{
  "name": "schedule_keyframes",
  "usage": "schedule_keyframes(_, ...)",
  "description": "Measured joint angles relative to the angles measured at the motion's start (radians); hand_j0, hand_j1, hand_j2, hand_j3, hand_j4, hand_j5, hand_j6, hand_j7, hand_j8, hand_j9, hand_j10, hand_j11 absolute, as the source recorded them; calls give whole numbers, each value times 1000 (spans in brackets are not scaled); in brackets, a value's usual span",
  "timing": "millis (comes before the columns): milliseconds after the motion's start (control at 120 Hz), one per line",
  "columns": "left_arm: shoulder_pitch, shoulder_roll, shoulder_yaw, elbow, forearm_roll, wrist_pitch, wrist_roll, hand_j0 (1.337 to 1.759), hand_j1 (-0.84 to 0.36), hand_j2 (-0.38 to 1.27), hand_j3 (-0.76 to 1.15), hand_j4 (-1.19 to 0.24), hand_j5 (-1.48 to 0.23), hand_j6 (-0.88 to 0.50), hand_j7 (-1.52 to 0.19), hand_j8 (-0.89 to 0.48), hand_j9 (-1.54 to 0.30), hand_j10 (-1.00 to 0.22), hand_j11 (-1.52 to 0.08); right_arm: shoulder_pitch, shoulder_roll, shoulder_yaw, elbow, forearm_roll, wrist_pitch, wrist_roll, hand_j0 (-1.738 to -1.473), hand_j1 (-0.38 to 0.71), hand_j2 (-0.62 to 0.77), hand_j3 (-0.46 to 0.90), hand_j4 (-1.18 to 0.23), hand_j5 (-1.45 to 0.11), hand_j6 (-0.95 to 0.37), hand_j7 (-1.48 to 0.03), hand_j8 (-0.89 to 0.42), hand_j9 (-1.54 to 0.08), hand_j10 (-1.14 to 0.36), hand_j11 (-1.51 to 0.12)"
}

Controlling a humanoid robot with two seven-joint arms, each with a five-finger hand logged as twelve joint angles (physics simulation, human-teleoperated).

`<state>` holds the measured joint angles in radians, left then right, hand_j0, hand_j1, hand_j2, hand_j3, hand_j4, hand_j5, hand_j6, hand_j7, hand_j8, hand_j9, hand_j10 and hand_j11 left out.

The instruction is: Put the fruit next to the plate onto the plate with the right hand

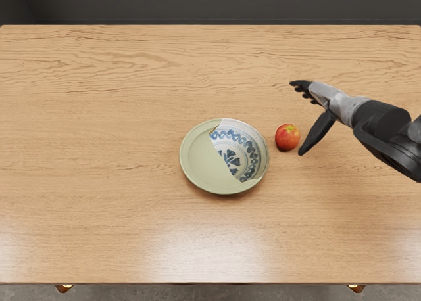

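Note:
A red apple (287,137) lies on the wooden table just right of the plate (197,162), close to its rim but apart from it. The plate is pale green with a blue and white patterned part on its right half, and nothing lies on it. My right hand (308,117) comes in from the right edge and hovers just right of the apple. Its fingers (302,86) are spread, the thumb points down toward the table beside the apple, and it holds nothing. The left arm does not show.
The wooden table (99,117) fills the view, with its far edge at the top and its near edge at the bottom. Nothing else stands on it.

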<state>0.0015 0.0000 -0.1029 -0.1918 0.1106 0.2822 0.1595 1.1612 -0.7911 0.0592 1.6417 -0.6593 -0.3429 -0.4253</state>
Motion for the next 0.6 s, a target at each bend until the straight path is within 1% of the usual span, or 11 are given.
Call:
schedule_keyframes(150, 0, 0, 0, 0, 0, 0, 0, 1658, 53, 50, 0, -247, -321, -247, -321, -247, -321, -247, -321, 5, 60, -62, 4, -10, -111, -30, -1658, -174, -27, 0, -150, -192, -151, -192, -151, -192, -150, -192)
schedule_keyframes(208, -1, 0, 0, 0, 0, 0, 0, 1658, 53, 50, 0, -247, -321, -247, -321, -247, -321, -247, -321, 7, 80, -87, 2, -18, -162, -44, -1658, -150, -31, 0, -170, -218, -171, -218, -170, -218, -170, -218)
schedule_keyframes(308, -1, 0, 0, 0, 0, 0, 0, 1658, 53, 50, 0, -247, -321, -247, -321, -247, -321, -247, -321, 9, 99, -119, -6, -32, -222, -78, -1658, -123, -36, 0, -192, -248, -193, -247, -193, -247, -192, -247)
schedule_keyframes(442, 0, 0, 0, 0, 0, 0, 0, 1658, 53, 50, 0, -247, -321, -247, -321, -247, -321, -247, -321, 10, 121, -142, -15, -47, -255, -125, -1658, -44, -49, 0, -257, -332, -258, -332, -258, -332, -257, -332)
schedule_keyframes(600, 0, 0, 0, 0, 0, 0, 0, 1658, 53, 50, 0, -247, -321, -247, -321, -247, -321, -247, -321, 13, 147, -148, -41, -46, -265, -144, -1658, 25, -60, 0, -314, -407, -316, -407, -315, -407, -315, -407)
